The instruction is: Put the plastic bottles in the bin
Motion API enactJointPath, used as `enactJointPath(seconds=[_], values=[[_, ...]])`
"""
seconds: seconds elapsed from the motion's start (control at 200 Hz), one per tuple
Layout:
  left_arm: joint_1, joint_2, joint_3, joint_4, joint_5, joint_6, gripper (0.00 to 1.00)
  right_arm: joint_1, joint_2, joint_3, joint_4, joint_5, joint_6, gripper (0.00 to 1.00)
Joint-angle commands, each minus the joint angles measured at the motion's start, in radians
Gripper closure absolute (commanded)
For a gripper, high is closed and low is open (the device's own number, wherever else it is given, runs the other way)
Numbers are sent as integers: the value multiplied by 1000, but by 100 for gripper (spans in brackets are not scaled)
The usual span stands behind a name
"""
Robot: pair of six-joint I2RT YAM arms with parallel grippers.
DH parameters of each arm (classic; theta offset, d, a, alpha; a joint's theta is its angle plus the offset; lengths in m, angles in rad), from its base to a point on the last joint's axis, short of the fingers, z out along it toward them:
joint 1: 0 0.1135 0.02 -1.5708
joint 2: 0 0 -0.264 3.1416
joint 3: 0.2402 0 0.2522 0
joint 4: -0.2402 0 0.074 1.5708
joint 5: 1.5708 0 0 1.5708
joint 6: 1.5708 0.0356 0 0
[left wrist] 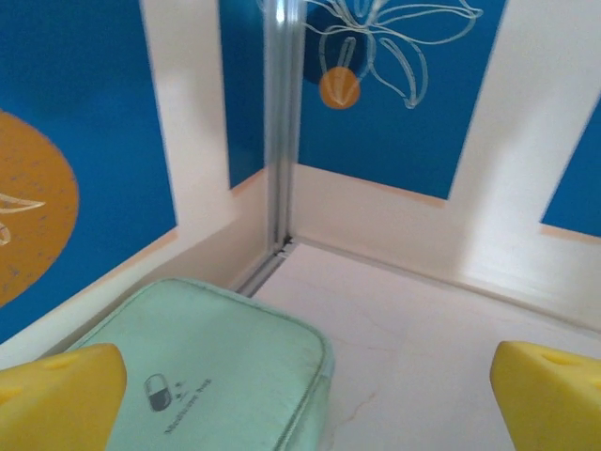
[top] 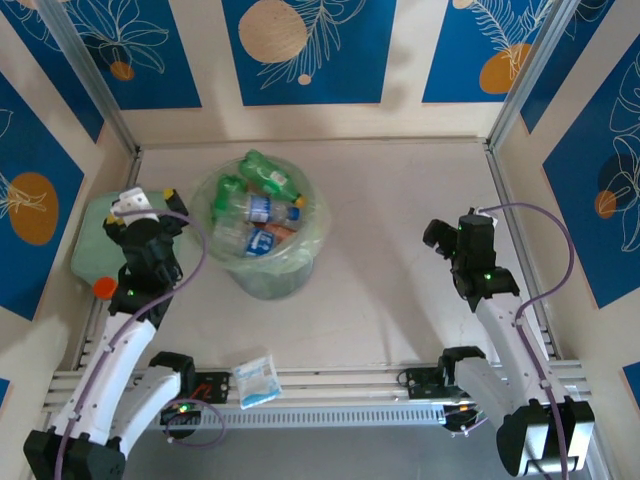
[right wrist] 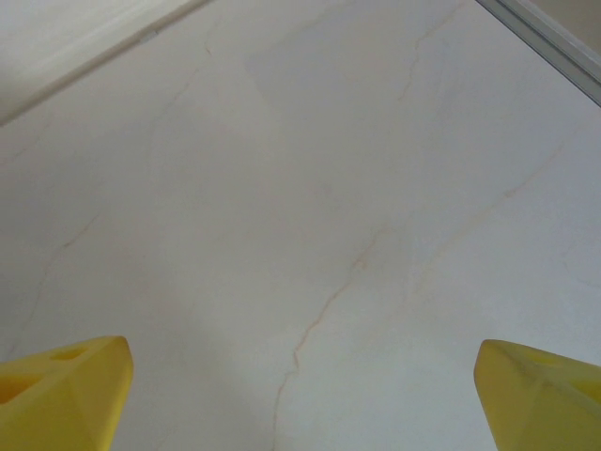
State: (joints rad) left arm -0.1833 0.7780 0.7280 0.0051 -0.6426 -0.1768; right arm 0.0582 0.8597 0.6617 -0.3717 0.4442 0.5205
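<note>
The bin (top: 275,278), a round pale-green bucket lined with a clear bag, stands left of the table's middle. Several plastic bottles lie piled inside it: green ones (top: 265,172) on top at the back, a clear one with a blue label (top: 258,210) in the middle, and a red-labelled one (top: 276,235) below. My left gripper (top: 147,205) hangs left of the bin, above the pale-green box; it is open (left wrist: 310,399) with nothing between its yellow fingertips (left wrist: 56,395). My right gripper (top: 450,240) is far to the right of the bin, over bare table, open (right wrist: 305,395) and holding nothing.
A flat pale-green lidded box (left wrist: 216,366) with a pill mark sits in the far-left corner against the wall (top: 95,250). A blue-white sachet packet (top: 256,381) lies on the front rail near the left arm's base. An orange disc (top: 103,288) rests by the box.
</note>
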Motion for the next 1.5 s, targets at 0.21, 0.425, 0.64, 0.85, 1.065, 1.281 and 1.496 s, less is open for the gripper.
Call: enactJointPath(seconds=[0.21, 0.425, 0.64, 0.85, 1.065, 1.281, 1.496], values=[[15, 85, 250, -201, 69, 81, 1, -3, 13, 13, 45, -5, -37, 5], [168, 163, 37, -103, 91, 27, 1, 30, 40, -65, 144, 119, -54, 5], [169, 257, -197, 170, 176, 55, 1, 56, 136, -136, 297, 294, -99, 2], [169, 443, -346, 524, 296, 163, 1, 60, 232, -296, 689, 322, -200, 2], [174, 592, -352, 716, 397, 104, 1, 5, 359, -355, 1032, 81, -309, 2], [109, 807, -399, 1069, 471, 194, 1, -25, 605, -313, 1265, -174, -388, 1], [107, 792, -378, 991, 445, 178, 1, -48, 661, -251, 1188, -273, -399, 1]])
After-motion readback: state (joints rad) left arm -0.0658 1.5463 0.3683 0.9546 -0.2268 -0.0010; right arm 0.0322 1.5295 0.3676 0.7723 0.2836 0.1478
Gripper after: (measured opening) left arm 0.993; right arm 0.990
